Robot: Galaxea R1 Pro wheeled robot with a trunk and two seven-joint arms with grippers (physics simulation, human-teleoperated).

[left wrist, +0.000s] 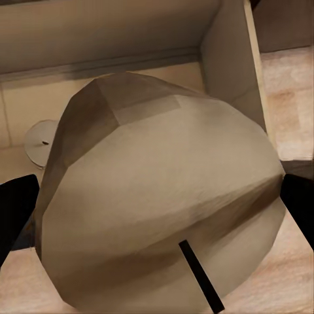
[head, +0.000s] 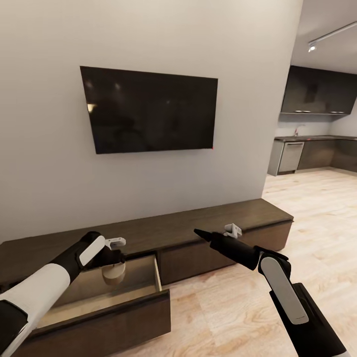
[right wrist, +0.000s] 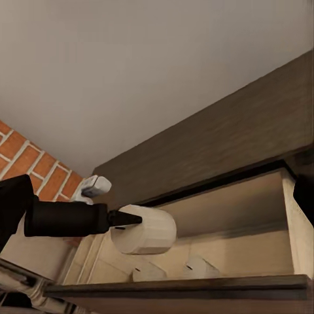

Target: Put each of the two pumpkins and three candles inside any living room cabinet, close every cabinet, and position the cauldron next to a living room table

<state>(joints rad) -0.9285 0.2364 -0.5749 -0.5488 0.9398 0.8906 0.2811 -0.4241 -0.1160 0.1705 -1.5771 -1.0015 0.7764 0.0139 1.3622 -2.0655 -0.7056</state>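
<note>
My left gripper (head: 115,267) is shut on a grey-brown candle (head: 115,277), holding it over the open drawer (head: 126,297) of the long dark-brown cabinet (head: 213,218). Up close, the held candle (left wrist: 163,196) sits between the two black fingertips (left wrist: 14,209). Another candle (left wrist: 40,140) lies on the drawer's tan floor. From the right wrist, the held candle (right wrist: 145,229) hangs above two candles (right wrist: 147,271) (right wrist: 199,267) resting in the drawer. My right gripper (head: 198,232) hovers open and empty in front of the cabinet's middle section. No pumpkins or cauldron are in sight.
A black TV (head: 148,111) hangs on the white wall above the cabinet. The pulled-out drawer front (head: 99,325) juts over the light wood floor (head: 233,307). At the right, the floor runs on into a dark kitchen (head: 317,144).
</note>
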